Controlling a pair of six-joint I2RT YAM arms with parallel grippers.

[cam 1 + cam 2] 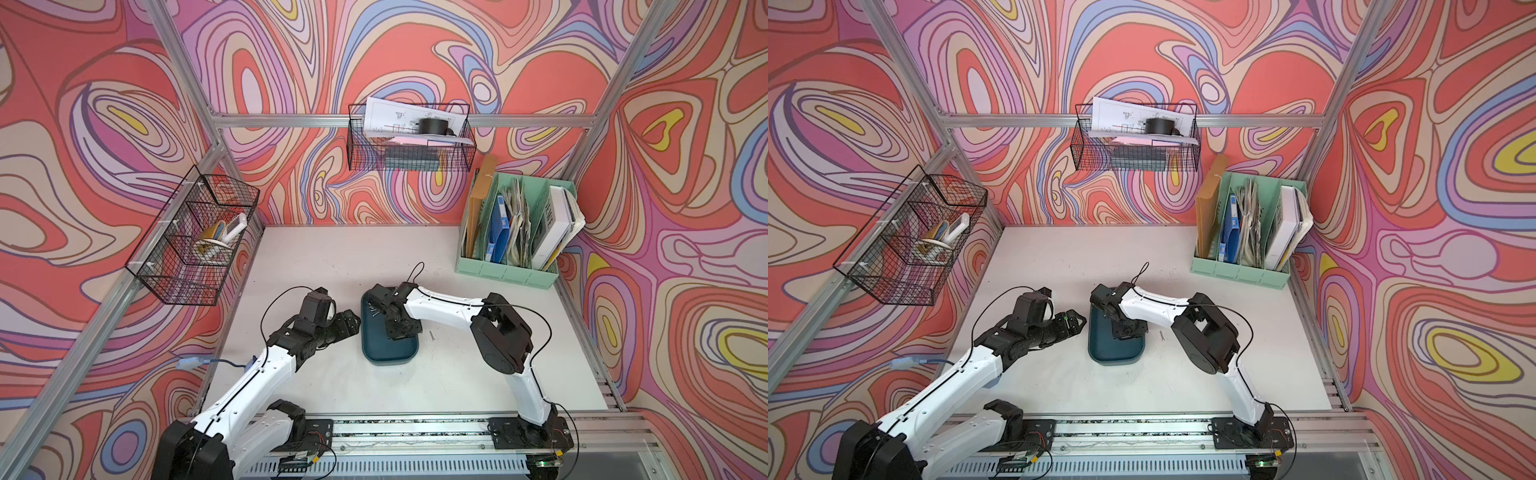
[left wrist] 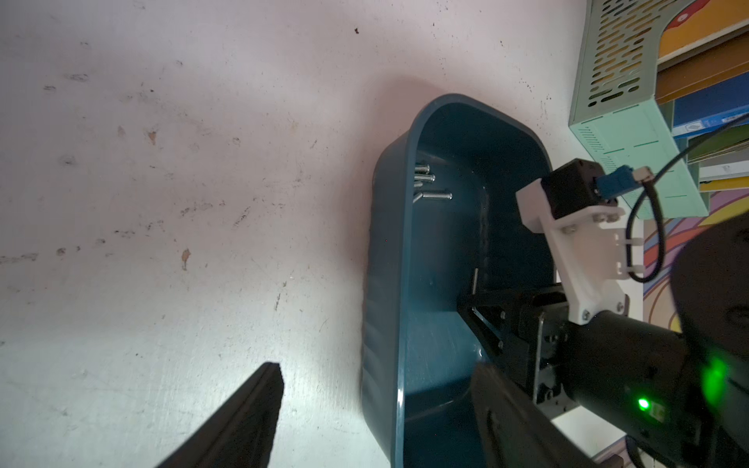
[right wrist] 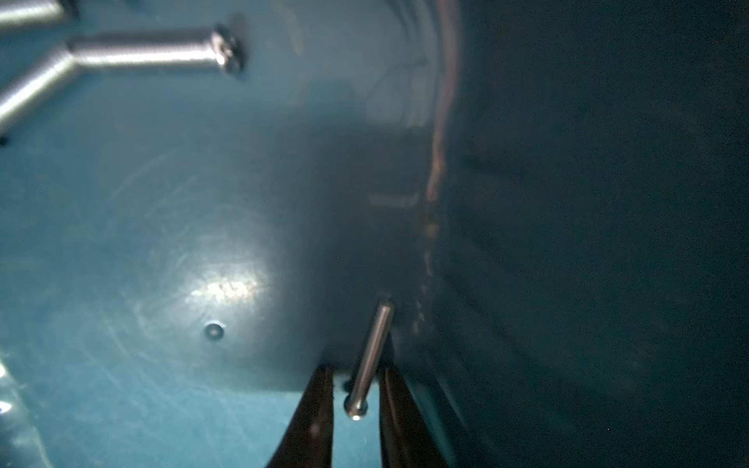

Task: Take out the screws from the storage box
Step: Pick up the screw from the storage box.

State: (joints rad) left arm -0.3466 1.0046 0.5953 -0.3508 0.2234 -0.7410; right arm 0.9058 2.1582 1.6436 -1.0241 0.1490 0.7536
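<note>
Right fingers [image 3: 314, 417]: down inside the storage box [image 2: 385, 263], tips near its floor, with a narrow gap between them. 1 screw [image 3: 369, 356] lies between the 2 tips, head toward the palm, shaft running out past them. Blue floor shows between it and 1 finger. The other finger sits against or just beside the shaft. Clenched on it or not: cannot tell.

Other screws [image 2: 425, 180]: small cluster well beyond the right fingertips, against the box's long wall.

1 stray screw [image 1: 432, 335]: on the desk [image 1: 332, 257], just outside the box.

Left fingers [image 2: 251, 405]: released, spread wide, holding nothing. The box's long wall lies between them in the left wrist view.
</note>
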